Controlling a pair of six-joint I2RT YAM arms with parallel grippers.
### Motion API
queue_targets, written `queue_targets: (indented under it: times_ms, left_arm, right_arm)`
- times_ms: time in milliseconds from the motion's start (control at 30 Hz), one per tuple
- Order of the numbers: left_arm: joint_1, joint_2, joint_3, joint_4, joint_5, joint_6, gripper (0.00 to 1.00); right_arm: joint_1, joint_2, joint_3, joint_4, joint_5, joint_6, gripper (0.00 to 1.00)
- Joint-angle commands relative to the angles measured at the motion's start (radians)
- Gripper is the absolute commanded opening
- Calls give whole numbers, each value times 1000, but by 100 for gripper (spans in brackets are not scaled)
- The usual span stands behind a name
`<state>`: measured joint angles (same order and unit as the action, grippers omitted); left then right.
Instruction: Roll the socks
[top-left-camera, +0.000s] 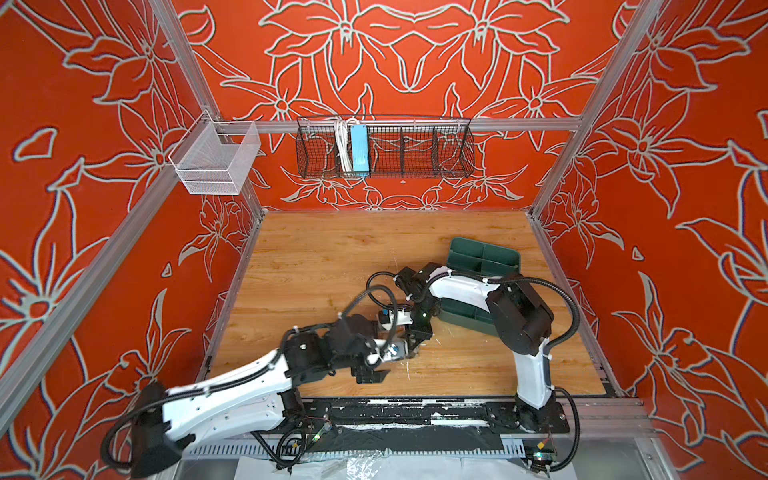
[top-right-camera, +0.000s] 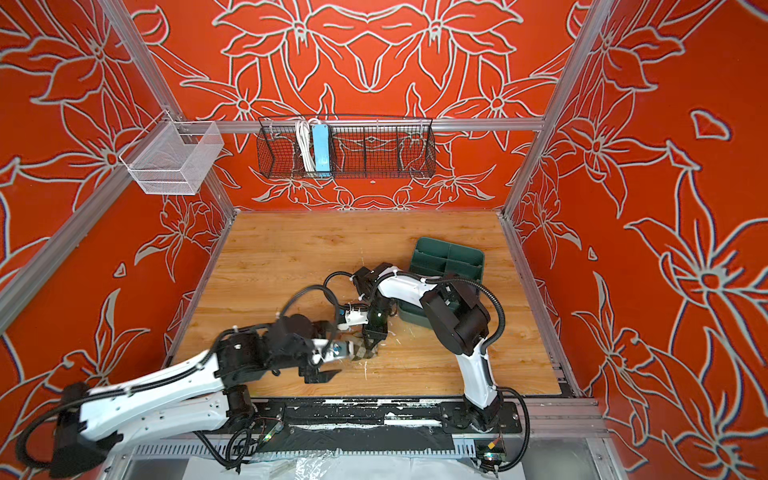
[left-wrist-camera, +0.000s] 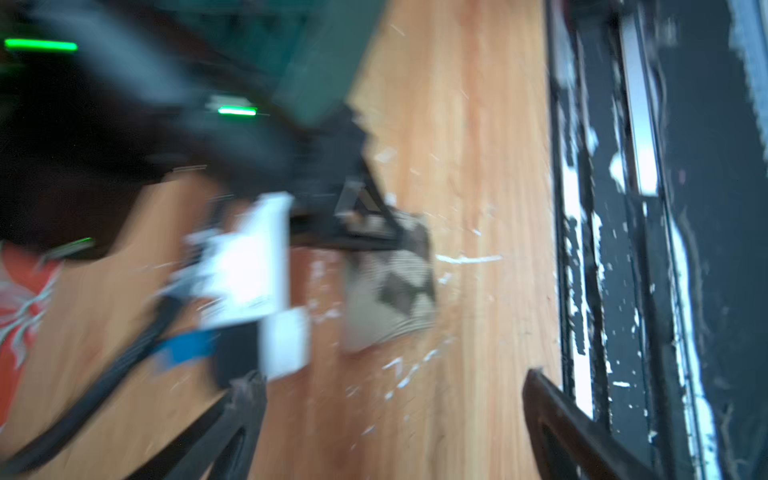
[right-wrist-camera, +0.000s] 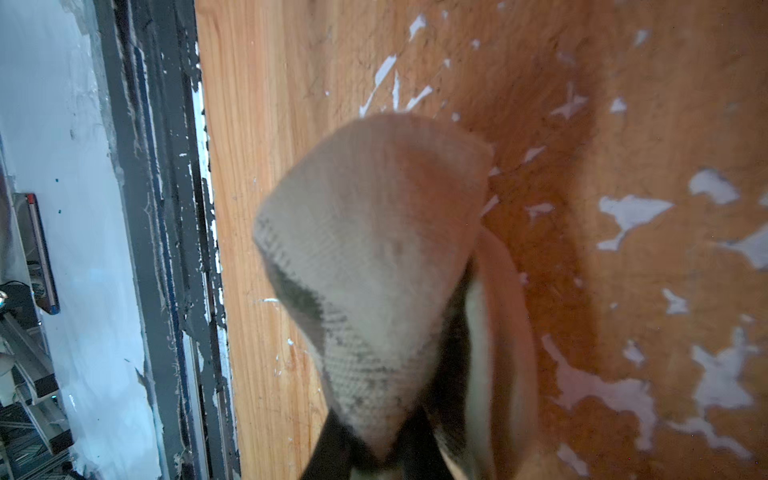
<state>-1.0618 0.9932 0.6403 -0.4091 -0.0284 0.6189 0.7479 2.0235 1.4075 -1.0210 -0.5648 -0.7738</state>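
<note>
An olive-and-beige argyle sock (top-right-camera: 360, 352) is at the front middle of the wooden table, and it also shows in both wrist views as the sock (left-wrist-camera: 390, 286) and the sock (right-wrist-camera: 374, 257). My right gripper (top-right-camera: 369, 344) points down and is shut on one end of it; in its wrist view the right gripper (right-wrist-camera: 376, 451) pinches bunched fabric, which spreads out above the wood. In a top view the right gripper (top-left-camera: 417, 345) hides most of the sock. My left gripper (top-left-camera: 384, 353) stands open just left of the sock, not touching it. The left gripper (left-wrist-camera: 390, 386) has only bare wood between its fingers.
A dark green divided tray (top-left-camera: 484, 254) lies at the back right, partly under the right arm, also seen as the tray (top-right-camera: 451, 253). The table's front edge meets a black rail (top-left-camera: 415, 409). A wire basket (top-left-camera: 384, 147) and a white mesh bin (top-left-camera: 216, 160) hang on the frame.
</note>
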Motion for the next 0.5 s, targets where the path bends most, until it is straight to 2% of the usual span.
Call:
queue_targets:
  times_ms: [0,200,333,400,467]
  left_arm:
    - [-66,166,-16,189,-208,40,91]
    - [-98,397,-23,387,-343,14,71]
    - [-98,482,-7,356,-378,1,56]
    - [-99,513,18,305,-379,-24,46]
    - [-100,542,40,257,-375,-43,31]
  right_arm:
    - [-7,44,-3,16,48,-21,7]
    - [-11,31,-12,16,36,-31,7]
    - [-17,6,-26,23,15,-34,7]
    - [-22,-16,-39,39,7,-34,7]
    - [-33,-48,-59,67,-2,-27,7]
